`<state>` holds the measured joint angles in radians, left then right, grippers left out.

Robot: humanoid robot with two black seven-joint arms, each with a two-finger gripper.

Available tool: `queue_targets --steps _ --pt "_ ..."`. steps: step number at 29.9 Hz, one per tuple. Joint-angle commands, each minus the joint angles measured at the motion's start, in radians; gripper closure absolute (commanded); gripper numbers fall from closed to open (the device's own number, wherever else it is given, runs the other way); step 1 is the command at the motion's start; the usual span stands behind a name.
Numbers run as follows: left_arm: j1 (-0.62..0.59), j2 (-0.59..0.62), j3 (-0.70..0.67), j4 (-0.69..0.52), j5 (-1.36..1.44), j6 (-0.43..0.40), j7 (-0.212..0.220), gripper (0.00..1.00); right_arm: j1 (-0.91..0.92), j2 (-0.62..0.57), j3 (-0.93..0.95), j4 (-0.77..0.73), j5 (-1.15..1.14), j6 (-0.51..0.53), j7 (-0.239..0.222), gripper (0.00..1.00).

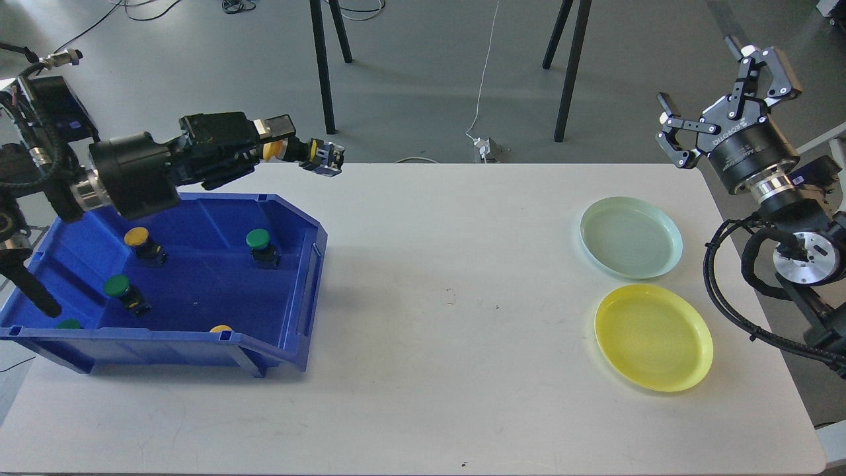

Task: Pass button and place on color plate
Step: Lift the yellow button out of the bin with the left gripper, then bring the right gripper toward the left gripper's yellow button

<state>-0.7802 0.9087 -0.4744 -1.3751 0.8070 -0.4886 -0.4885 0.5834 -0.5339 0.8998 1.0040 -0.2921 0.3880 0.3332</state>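
Note:
My left gripper (pixel 281 147) is shut on a yellow-capped button (pixel 310 154) and holds it in the air above the far edge of the blue bin (pixel 301 264), with the button's black body pointing right. In the bin lie a yellow button (pixel 139 239), two green buttons (pixel 259 242) (pixel 119 288), and two more half hidden at the near wall. My right gripper (pixel 717 89) is open and empty, raised beyond the table's far right corner. A pale green plate (pixel 630 237) and a yellow plate (pixel 653 336) lie on the right of the table.
The white table (pixel 436 330) is bare between the bin and the plates. Black stand legs (pixel 320 66) and a white cable are on the floor behind the table.

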Motion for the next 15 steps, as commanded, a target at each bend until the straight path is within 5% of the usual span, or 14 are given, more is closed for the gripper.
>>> queue_targets --steps 1,6,15 --pt "-0.007 -0.132 0.005 0.1 -0.152 0.0 0.0 0.89 -0.048 -0.012 -0.032 0.137 -0.2 -0.031 0.012 0.0" --pt "0.001 -0.247 0.013 0.211 -0.212 0.0 0.0 0.88 -0.037 0.015 -0.107 0.194 -0.229 -0.043 0.089 0.0" --pt "0.009 -0.26 0.013 0.215 -0.218 0.0 0.0 0.88 0.102 0.259 -0.228 0.118 -0.236 -0.04 0.124 0.0"
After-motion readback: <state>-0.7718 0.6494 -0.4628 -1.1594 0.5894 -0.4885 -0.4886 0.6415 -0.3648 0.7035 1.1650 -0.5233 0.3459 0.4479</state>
